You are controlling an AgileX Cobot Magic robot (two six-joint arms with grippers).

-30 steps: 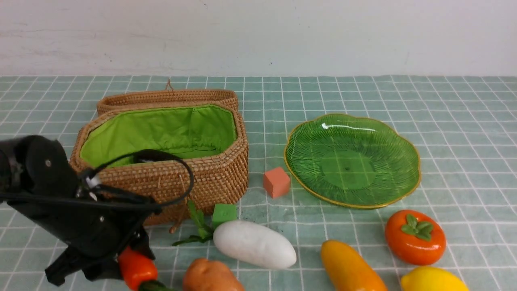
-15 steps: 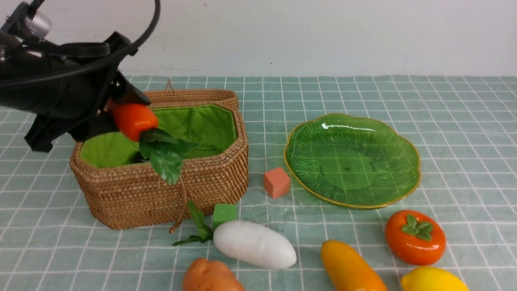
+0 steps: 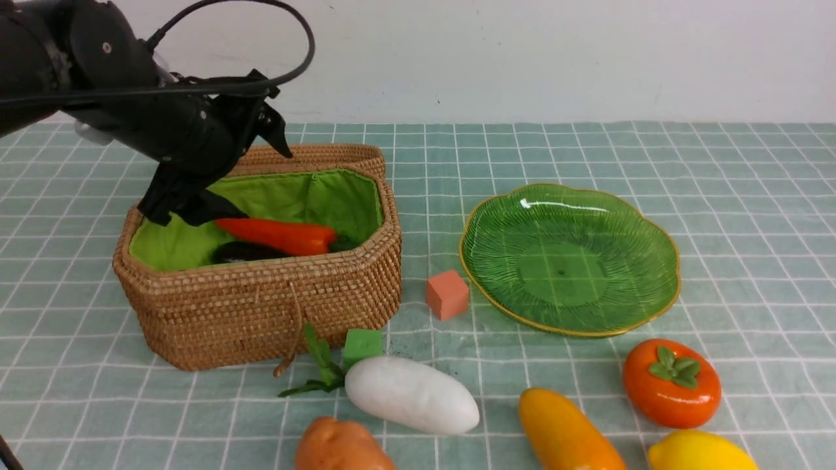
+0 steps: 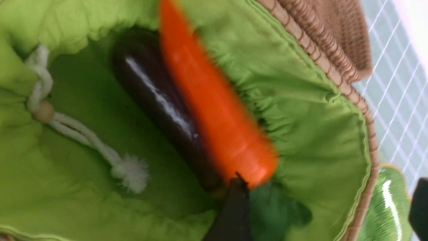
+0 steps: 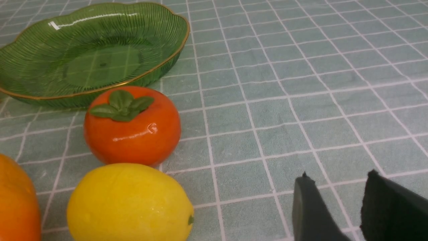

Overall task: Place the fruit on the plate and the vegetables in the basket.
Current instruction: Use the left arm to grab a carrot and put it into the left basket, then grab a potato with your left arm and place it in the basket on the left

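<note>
Over the basket, the left gripper (image 3: 264,183) hangs with its jaws spread wide and nothing between them. Right below, the carrot (image 3: 277,236) lies inside the basket (image 3: 261,307) on the green lining, lengthwise, pressed against a dark glossy thing (image 3: 245,252). The left wrist view has the two side by side, the carrot a little blurred. One finger (image 4: 234,214) shows at its thick end; touching or not, I cannot tell. A white drawstring (image 4: 77,134) trails over the lining. The lid (image 3: 313,155) is tipped back behind the basket.

The right gripper (image 5: 337,175) sits low over the checked cloth (image 5: 301,83), jaws partly apart and gripping nothing, near the lemon (image 5: 128,202) and persimmon (image 5: 132,125).

Out on the cloth, the radish (image 3: 411,403) lies in front of the basket, with the green cube (image 3: 362,344) just beside its leaves. The potato (image 3: 343,447) is nearer still, at the frame's edge. A salmon cube (image 3: 447,294) stands between basket and plate (image 3: 568,258). Mango (image 3: 565,431), persimmon and lemon all sit in front of the plate, not on it.
</note>
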